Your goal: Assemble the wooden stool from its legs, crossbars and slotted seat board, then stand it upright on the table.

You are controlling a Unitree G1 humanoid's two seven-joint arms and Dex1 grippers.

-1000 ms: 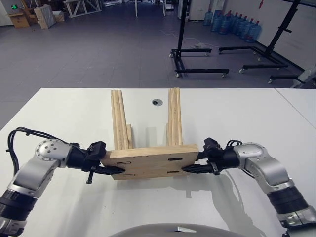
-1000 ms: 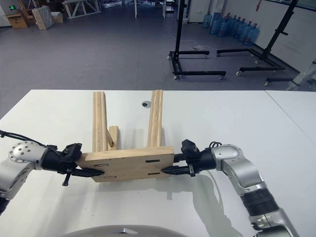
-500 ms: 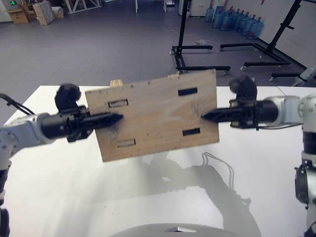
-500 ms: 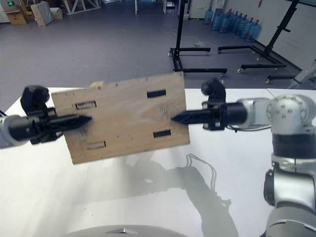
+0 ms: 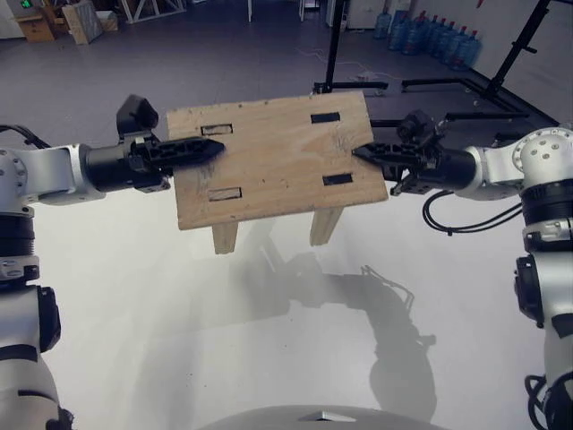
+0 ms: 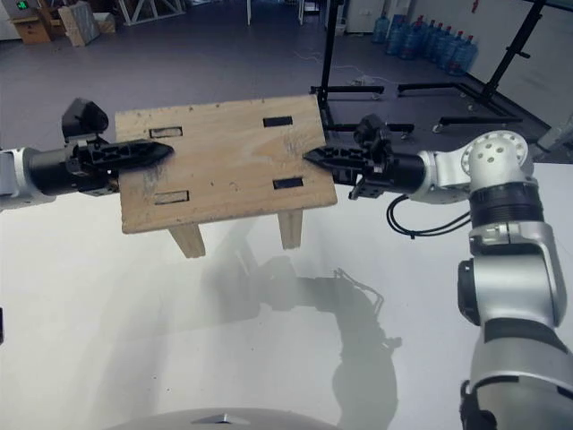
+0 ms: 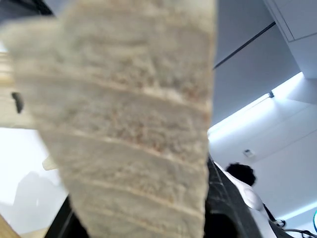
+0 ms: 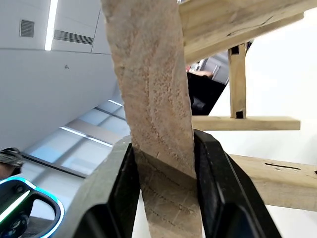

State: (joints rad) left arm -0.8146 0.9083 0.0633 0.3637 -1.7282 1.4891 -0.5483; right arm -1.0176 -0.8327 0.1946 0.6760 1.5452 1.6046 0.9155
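Note:
The assembled wooden stool (image 5: 273,152) hangs in the air over the white table (image 5: 161,322), its slotted seat board on top and tilted toward me. Two legs (image 5: 224,237) (image 5: 324,224) point down, and the stool's shadow lies apart from them on the tabletop. My left gripper (image 5: 210,148) is shut on the seat's left edge. My right gripper (image 5: 363,154) is shut on the right edge. In the right wrist view both fingers (image 8: 119,183) clamp the board edge (image 8: 153,74), with a crossbar (image 8: 242,123) beyond. The left wrist view shows the board's end grain (image 7: 129,124) up close.
Black metal stands (image 5: 358,85) and several water bottles (image 5: 430,40) are on the floor beyond the table's far edge. A second white tabletop (image 6: 560,152) adjoins at the right.
The stool lay on the table with its legs pointing away. Both grippers, still clamped on the seat, raised it and turned it over, so the seat now faces up and the legs point down.

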